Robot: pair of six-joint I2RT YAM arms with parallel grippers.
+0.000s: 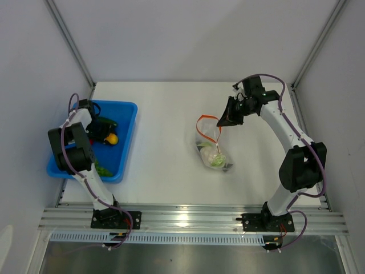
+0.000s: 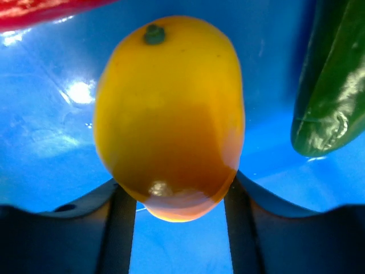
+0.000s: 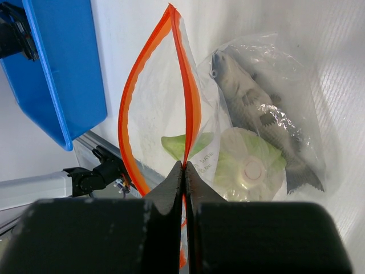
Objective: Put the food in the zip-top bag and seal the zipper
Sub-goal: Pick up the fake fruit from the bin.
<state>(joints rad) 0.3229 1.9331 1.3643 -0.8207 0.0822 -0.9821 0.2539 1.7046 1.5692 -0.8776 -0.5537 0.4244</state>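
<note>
Clenched on the zipper [image 3: 128, 103] with the right gripper [image 3: 183, 171], keeping the zip-top bag [image 3: 296, 114] agape for loading; leafy vegetable [image 3: 245, 165] just beyond the jaws. Straddling the yellow-orange toy fruit [image 2: 168, 103] with the left gripper [image 2: 177, 188]; clamped or not, cannot tell.

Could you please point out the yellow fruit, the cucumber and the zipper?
Yellow fruit [image 2: 168, 108]: left wrist view, its middle.
Cucumber [image 2: 331, 80]: left wrist view, its side.
Zipper [image 3: 195, 108]: right wrist view, its right strip.
</note>
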